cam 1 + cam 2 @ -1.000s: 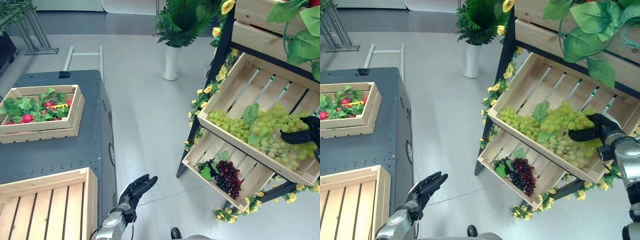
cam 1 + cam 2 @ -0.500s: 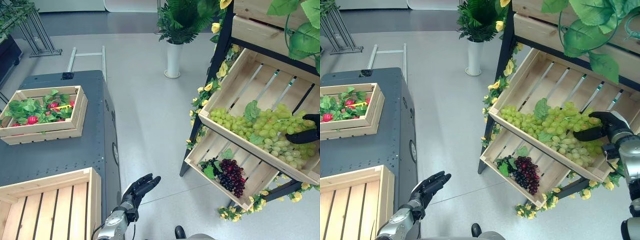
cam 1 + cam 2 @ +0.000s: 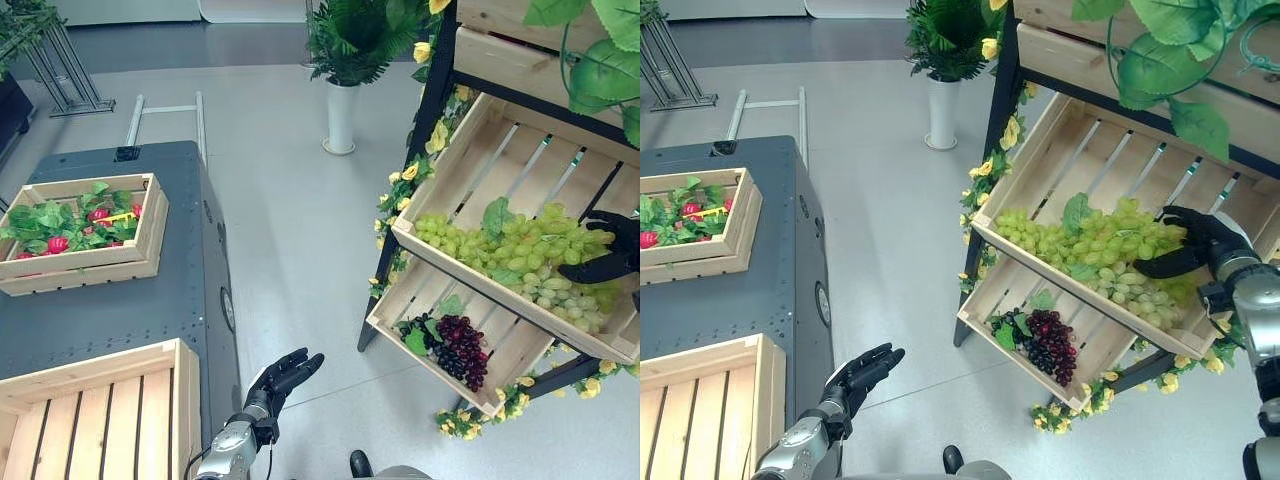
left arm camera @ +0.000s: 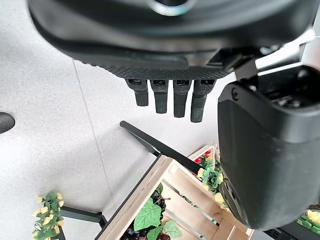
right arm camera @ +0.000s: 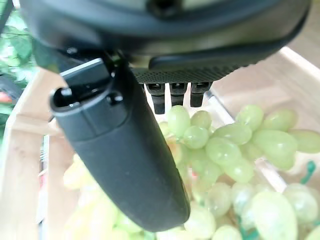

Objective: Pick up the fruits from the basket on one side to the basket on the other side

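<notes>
We had our right hand point(image 3: 1188, 246) over the green grapes point(image 3: 1095, 250) in the upper slanted crate point(image 3: 1040, 170) of the display rack, thumb and fingers spread apart and holding nothing; the wrist view showed the grapes just past the fingertips point(image 5: 171, 94), just let go. Our left hand point(image 3: 285, 375) hung low beside the bench point(image 3: 120, 300), fingers relaxed and straight, well apart from any fruit. The empty wooden crate point(image 3: 95, 420) sat just beside that hand on the bench's near end, and we judged the rack's upper crate the grapes' destination. Below the right hand, in the lower crate, lay the dark purple grapes point(image 3: 1045, 345). Beyond the left hand, a crate of red fruit and leaves point(image 3: 75, 225) rested on the bench.

We judged the risks as these: the crate tilted toward the floor, so the withdrawing hand might have dragged neighbouring bunches over the front lip; grapes might have detached from the stem under squeeze; the hand might have caught a leaf point(image 3: 1076, 212) on its way out.

We could read no writing or labels anywhere.
</notes>
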You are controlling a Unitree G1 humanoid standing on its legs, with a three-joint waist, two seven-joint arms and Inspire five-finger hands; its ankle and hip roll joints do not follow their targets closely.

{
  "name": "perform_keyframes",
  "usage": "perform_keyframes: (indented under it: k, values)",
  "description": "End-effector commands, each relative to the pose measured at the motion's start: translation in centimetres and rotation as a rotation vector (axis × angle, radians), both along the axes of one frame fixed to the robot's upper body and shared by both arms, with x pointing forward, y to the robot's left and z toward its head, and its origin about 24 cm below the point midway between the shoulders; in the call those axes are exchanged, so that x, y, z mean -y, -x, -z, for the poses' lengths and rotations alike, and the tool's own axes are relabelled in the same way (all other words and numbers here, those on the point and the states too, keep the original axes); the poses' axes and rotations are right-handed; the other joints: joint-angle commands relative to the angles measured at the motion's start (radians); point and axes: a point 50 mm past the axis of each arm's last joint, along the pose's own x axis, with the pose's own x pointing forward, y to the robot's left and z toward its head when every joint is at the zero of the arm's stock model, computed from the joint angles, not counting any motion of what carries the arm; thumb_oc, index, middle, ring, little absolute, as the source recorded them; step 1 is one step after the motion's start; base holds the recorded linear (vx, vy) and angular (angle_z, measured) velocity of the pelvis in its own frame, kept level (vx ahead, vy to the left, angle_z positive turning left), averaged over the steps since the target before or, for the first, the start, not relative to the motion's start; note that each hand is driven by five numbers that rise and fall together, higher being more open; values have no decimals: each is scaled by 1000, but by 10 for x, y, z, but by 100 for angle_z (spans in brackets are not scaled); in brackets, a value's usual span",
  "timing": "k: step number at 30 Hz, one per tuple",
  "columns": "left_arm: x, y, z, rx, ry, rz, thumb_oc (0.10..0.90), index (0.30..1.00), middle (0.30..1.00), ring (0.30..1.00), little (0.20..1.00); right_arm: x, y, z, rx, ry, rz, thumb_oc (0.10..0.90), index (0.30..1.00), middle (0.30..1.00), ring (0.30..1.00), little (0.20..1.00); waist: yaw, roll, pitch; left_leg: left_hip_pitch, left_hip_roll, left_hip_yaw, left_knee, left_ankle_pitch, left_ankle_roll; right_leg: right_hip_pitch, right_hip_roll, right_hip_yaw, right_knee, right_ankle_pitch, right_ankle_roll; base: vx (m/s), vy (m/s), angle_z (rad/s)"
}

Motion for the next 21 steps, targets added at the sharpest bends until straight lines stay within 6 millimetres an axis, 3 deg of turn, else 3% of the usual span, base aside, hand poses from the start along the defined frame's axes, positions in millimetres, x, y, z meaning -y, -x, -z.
perform_keyframes:
  k: [1, 4, 8, 10, 12, 15, 20, 21]
  values:
    - [9, -33, -24, 171, 27, 34, 800, 900, 900, 900, 900, -4, 4, -60, 349, 128, -14, 800, 900, 900, 900, 900, 22, -33, -72, 18, -21, -34, 10, -114, 2, 5, 46, -22, 2, 13, 10, 36, 16, 5]
    - [6, -30, -22, 168, 23, 17, 800, 900, 900, 900, 900, -17, 11, -52, 365, 236, -53, 800, 900, 900, 900, 900, 7, -30, -73, 16, -20, -29, 10, -115, 3, 1, 47, -14, 2, 14, 11, 7, 5, 0]
    - [1, -24, -20, 169, 13, -11, 800, 900, 900, 900, 900, -32, 36, -45, 411, 442, -100, 800, 900, 900, 900, 900, -18, -22, -69, 13, -21, -14, 10, -116, 8, -7, 50, 6, 2, 16, 16, 0, 0, 0]
    - [-1, -23, -19, 170, 11, -21, 800, 900, 900, 900, 900, -41, 47, -47, 454, 584, -116, 800, 900, 900, 900, 900, -30, -14, -65, 18, -21, -9, 10, -120, 12, -4, 52, 12, 2, 14, 19, 6, 23, -7]
    - [-1, -22, -18, 172, 12, -33, 800, 900, 900, 900, 900, -51, 60, -51, 513, 836, -144, 800, 900, 900, 900, 900, -47, -5, -65, 19, -22, 2, 10, -124, 15, -7, 55, 24, 2, 14, 23, 13, 24, -14]
    - [0, -20, -17, 175, 18, -37, 800, 900, 900, 900, 900, -59, 70, -54, 556, 999, -176, 800, 900, 900, 900, 900, -61, 4, -68, 23, -24, 14, 10, -128, 18, -6, 57, 34, 2, 12, 26, 30, 22, -11]
    - [2, -20, -17, 179, 26, -39, 800, 900, 900, 900, 900, -70, 79, -51, 646, 1050, -216, 800, 900, 900, 900, 900, -74, 23, -72, 32, -26, 12, 10, -152, 23, 0, 57, 42, 2, -6, 34, 36, 19, -10]
    - [3, -20, -17, 178, 28, -41, 800, 900, 900, 900, 900, -77, 82, -51, 698, 1051, -242, 800, 900, 900, 900, 900, -77, 19, -70, 26, -27, 25, 10, -135, 22, -6, 56, 46, 2, 8, 30, 86, 50, -5]
